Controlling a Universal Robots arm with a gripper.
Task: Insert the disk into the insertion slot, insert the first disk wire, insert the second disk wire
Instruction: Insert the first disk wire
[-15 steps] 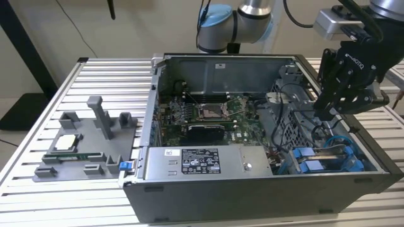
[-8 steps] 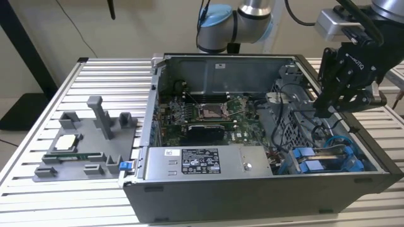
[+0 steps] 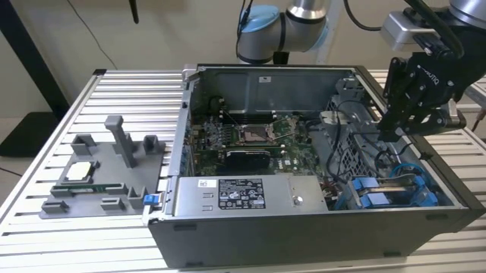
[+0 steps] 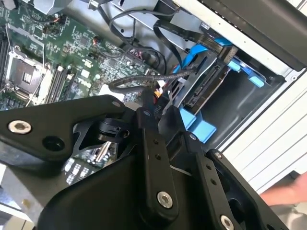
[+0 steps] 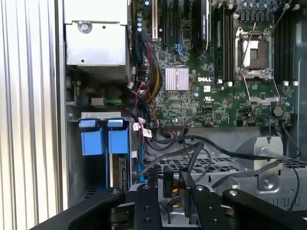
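Slatted metal table (image 3: pixel 122 85), open computer case (image 3: pixel 304 242). The gripper (image 5: pixel 168 176) is open over a black wire connector (image 5: pixel 167 184); the disk (image 5: pixel 104 142) sits below, aside. Squaring connector to port seems essential.

Claw (image 3: pixel 392 132) hangs over drive cage at exterior view's right of case (image 3: pixel 304 239). Black cables (image 5: pixel 201 146) loop across cage just beside claw, crowding way down. Disk (image 5: pixel 91 142) on blue carrier occupies insertion slot (image 5: pixel 98 115) by case wall. Power-supply box (image 3: pixel 247 195) blocks near middle. Motherboard (image 3: pixel 251 133) open from above. Counter (image 3: pixel 129 91) at exterior view's left free around grey fixture (image 3: pixel 114 165).
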